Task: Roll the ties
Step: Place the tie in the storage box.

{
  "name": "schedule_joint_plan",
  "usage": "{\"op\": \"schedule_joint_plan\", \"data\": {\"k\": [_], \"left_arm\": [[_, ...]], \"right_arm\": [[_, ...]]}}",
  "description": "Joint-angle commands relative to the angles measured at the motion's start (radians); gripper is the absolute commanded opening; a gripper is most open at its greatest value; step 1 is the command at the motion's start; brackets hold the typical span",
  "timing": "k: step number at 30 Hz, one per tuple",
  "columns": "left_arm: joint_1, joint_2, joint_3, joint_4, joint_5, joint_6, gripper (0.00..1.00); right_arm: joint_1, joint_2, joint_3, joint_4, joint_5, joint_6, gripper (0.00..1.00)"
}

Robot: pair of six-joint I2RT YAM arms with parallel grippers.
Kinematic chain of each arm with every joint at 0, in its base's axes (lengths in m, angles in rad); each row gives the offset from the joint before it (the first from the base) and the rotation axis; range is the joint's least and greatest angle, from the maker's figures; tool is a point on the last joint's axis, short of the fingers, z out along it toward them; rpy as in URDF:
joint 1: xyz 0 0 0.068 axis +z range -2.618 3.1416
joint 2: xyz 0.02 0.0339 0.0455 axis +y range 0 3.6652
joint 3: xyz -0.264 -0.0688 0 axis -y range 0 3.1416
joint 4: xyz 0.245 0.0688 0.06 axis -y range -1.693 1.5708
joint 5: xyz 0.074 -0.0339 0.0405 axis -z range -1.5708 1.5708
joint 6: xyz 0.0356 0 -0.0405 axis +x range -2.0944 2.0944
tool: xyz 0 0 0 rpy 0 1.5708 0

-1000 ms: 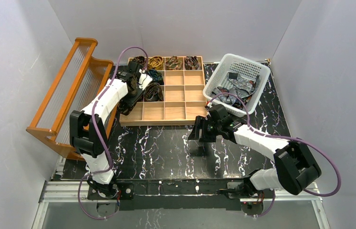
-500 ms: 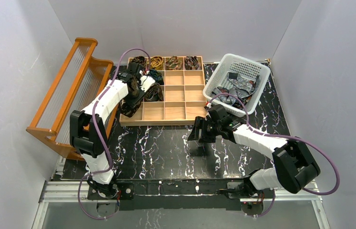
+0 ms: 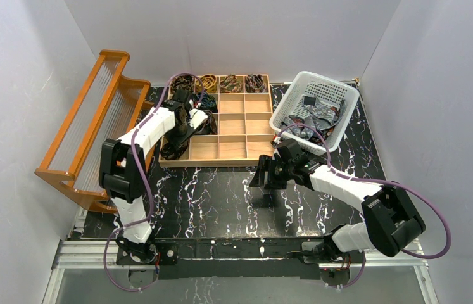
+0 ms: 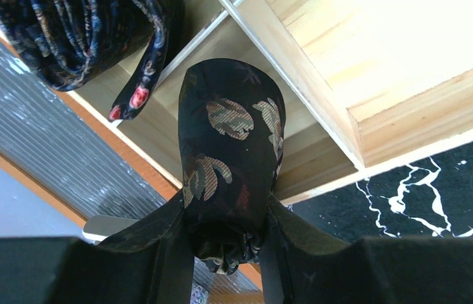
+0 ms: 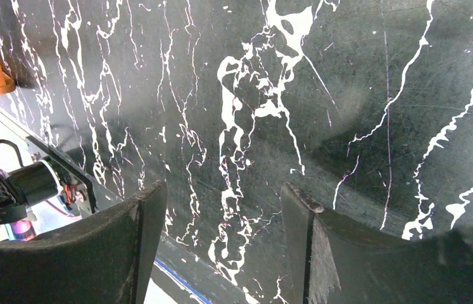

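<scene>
My left gripper [image 4: 226, 212] is shut on a rolled black tie with a gold leaf pattern [image 4: 230, 145]. It holds the tie over the front-left corner of the wooden compartment tray [image 4: 404, 107]. In the top view the left gripper [image 3: 180, 140] and the dark coil [image 3: 173, 151] sit over the tray's [image 3: 233, 154] left column. Rolled ties [image 3: 230, 83] fill the tray's back row, and others [image 3: 207, 101] lie in the left cells. Loose ties [image 3: 313, 117] lie in the white basket. My right gripper [image 3: 262, 180] is open and empty, low over the black marble table [image 5: 322, 88], shown in the right wrist view [image 5: 221, 209].
An orange wooden rack [image 3: 94, 120] stands at the left, close to the left arm. The white basket [image 3: 284, 111] stands at the back right, next to the tray. A dark patterned tie [image 4: 81, 38] lies in the cell beyond the held one.
My left gripper has moved down over the front left of the tray with the rolled tie in it. The right arm has not moved.
</scene>
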Motion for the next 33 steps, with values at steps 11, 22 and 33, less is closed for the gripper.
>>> {"op": "schedule_joint_plan", "data": {"k": [11,22,33], "left_arm": [[0.002,0.139,0.11,-0.09,-0.014,-0.064,0.0],[0.003,0.15,0.164,-0.109,0.009,-0.134,0.37],[0.003,0.125,0.186,-0.141,0.043,-0.131,0.79]], "right_arm": [[-0.005,0.018,0.01,0.0,0.0,-0.033,0.74],[-0.007,0.033,0.02,-0.005,-0.005,-0.038,0.74],[-0.007,0.032,0.024,-0.007,-0.013,-0.038,0.74]]}}
